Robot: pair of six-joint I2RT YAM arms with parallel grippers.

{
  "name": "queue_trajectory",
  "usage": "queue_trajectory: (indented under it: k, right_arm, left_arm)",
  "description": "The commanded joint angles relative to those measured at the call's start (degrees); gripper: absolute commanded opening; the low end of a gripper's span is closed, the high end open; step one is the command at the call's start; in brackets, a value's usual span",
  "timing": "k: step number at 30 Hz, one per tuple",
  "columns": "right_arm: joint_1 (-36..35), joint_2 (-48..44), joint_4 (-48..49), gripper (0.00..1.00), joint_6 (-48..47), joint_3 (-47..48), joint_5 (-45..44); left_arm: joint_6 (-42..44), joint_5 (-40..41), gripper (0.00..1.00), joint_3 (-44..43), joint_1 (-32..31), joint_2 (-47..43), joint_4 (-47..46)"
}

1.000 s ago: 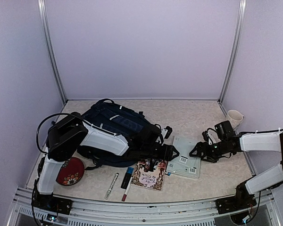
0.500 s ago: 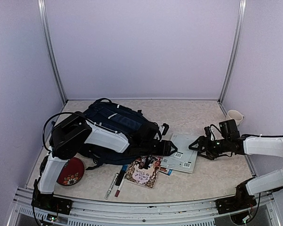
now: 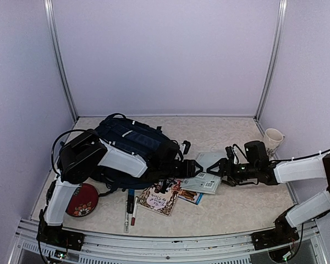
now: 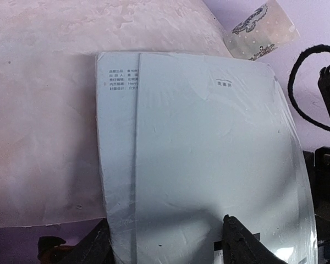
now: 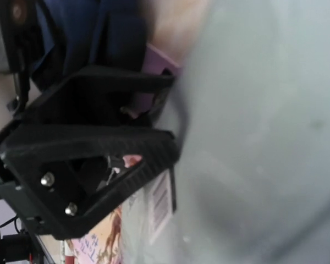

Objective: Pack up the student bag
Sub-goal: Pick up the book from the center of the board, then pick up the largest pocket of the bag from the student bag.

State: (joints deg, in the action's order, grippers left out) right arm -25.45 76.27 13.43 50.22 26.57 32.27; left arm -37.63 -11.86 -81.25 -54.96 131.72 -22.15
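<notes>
Student bag: the student bag [image 3: 135, 144] lies slumped on its side at the left-centre of the tabletop [image 3: 236, 212], with a strap loop at its far end and the left arm's white link stretched across it.
Bag opening: not visible from above, so whether the zip is undone cannot be told.
Handling: judged soft, floppy and light. The fabric is likely to fold and slide rather than stand.
Hold points: best judged to be the top loop or the rim of the mouth, with one arm spreading the mouth while the other feeds items in.
Left gripper: the left gripper [image 3: 197, 166] reaches past the bag's right end. Its jaws are parted with the near edge of the pale booklets [image 4: 209, 148] between them, not pinched.
Right gripper: the right gripper [image 3: 220, 169] meets the same booklets from the opposite side. Its jaws stand wide and nothing is seen gripped — contact with the cover cannot be confirmed.
Loose items: a colourful book [image 3: 160, 198] and markers [image 3: 130, 208] lie in front of the bag, a red patterned round case [image 3: 81, 201] at its left, and a mug [image 3: 273, 138] well apart at the right.
Risk: the thin covers may bend or slip if pinched at one corner.
</notes>
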Motion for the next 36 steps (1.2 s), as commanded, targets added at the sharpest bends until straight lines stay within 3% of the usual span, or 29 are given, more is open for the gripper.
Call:
queue_trajectory:
  k: [1, 5, 8, 12, 14, 15, 21, 26, 32, 34, 36]
  right_arm:
    - [-3.25, 1.95, 18.7, 0.8, 0.69, 6.25, 4.64]
    - [-3.56, 2.28, 12.75, 0.73, 0.22, 8.17, -0.48]
    - [-3.55, 0.72, 9.71, 0.51, 2.23, 5.4, -5.7]
    - [-3.48, -3.89, 3.73, 0.28, 2.97, 3.49, -11.66]
    - [-3.39, -6.2, -0.8, 0.06, 2.0, 4.23, -13.93]
    - [-3.26, -7.53, -3.05, 0.0, 1.39, 4.62, -14.92]
    - [-1.17, -18.82, -17.03, 0.0, -3.63, 8.33, -22.24]
    - [-0.39, -23.95, -25.06, 0.0, -9.62, 13.57, -24.1]
    - [-0.31, -25.37, -29.58, 0.0, -13.58, 16.67, -24.77]
    - [-0.3, -25.28, -29.56, 0.0, -13.97, 16.68, -24.41]
    - [-0.3, -24.93, -29.44, 0.0, -14.19, 16.51, -24.12]
  left_arm:
    - [-1.16, -7.52, 0.63, 1.47, -2.71, 3.43, 0.56]
    - [-0.37, -6.6, 0.63, 2.04, -2.7, 2.25, 1.1]
    - [-0.4, -6.58, 0.63, 3.39, -2.52, 1.36, -0.21]
    - [0.07, -6.7, 0.62, 5.09, -2.17, -0.93, -1.84]
    - [2.93, -6.96, 0.62, 4.97, -2.4, -3.17, -1.51]
    - [4.55, -7.07, 0.62, 4.78, -2.6, -4.62, -1.0]
    - [15.89, -7.84, 0.65, 0.05, -5.8, -16.64, 8.0]
    - [24.88, 1.22, 0.74, -3.7, -6.17, -23.4, 22.6]
    - [31.38, 23.82, 0.82, -13.05, -5.43, -16.98, 50.04]
    - [33.02, 28.94, 0.97, -16.32, -5.96, -12.99, 57.18]
    - [34.33, 33.05, 0.99, -19.05, -5.92, -8.86, 62.92]
